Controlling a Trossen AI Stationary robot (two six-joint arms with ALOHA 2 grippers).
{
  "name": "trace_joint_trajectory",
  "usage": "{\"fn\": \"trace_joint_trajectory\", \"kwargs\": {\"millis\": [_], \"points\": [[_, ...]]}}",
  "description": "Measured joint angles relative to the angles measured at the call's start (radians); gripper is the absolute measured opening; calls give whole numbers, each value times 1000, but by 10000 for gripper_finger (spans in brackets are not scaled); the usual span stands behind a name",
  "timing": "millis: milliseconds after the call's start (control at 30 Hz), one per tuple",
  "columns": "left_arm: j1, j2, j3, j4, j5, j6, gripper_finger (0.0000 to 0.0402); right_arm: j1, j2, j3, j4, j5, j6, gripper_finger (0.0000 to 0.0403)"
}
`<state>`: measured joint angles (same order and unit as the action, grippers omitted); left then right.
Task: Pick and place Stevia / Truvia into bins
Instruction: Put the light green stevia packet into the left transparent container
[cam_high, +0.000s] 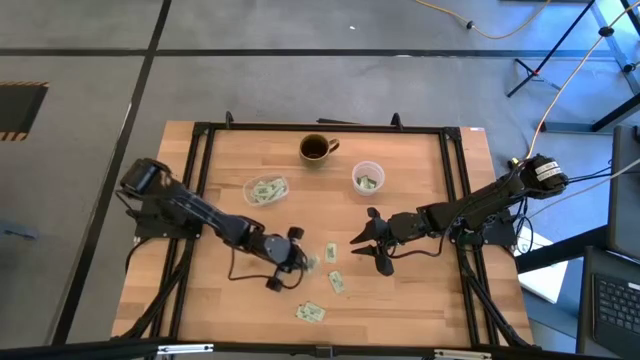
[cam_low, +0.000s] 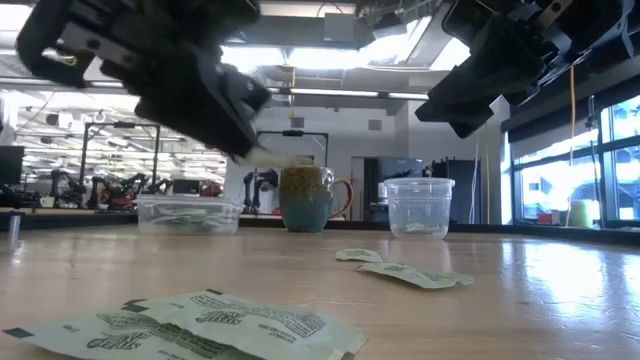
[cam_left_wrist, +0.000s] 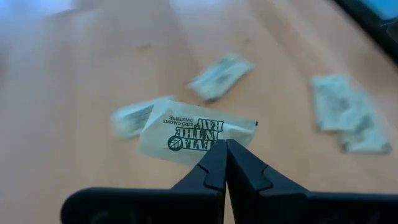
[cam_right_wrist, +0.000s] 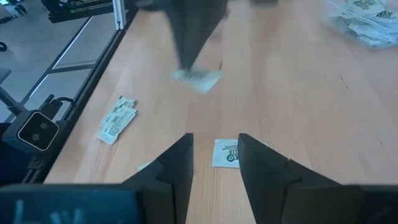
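Left gripper (cam_left_wrist: 226, 149) pinched shut on one Stevia sachet (cam_left_wrist: 193, 132), lifted well clear of the bench (cam_high: 420, 300).
Sachet looks light, thin and floppy; an edge pinch suits. Right gripper (cam_right_wrist: 214, 152) open, hovering over a loose sachet (cam_right_wrist: 225, 153). Smooth wood bench; tub (cam_high: 265, 189) and cup (cam_high: 368, 177) further back, lab beyond.

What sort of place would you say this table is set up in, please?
Most likely a robotics lab or workshop: the wooden table stands on bare concrete with cables and a tripod around it, and the low view shows more robot arms on benches under strip lights behind.
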<state>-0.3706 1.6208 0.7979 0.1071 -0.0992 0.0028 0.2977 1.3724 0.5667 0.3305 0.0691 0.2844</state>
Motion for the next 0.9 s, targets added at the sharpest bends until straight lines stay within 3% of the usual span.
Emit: {"fn": "trace_joint_trajectory", "kwargs": {"millis": [167,400,567,900], "points": [[10,-162,0,-260,-199,-29,2,0,0,0,-2,0,2,129],[92,-315,-3,-574,-359,-178,2,0,0,0,-2,-1,3,129],[192,-358,-85,-635,-366,-208,2,0,0,0,-10,-2,26,129],[405,-380,-195,-525,-280,-210,2,0,0,0,-20,-3,26,129]]}}
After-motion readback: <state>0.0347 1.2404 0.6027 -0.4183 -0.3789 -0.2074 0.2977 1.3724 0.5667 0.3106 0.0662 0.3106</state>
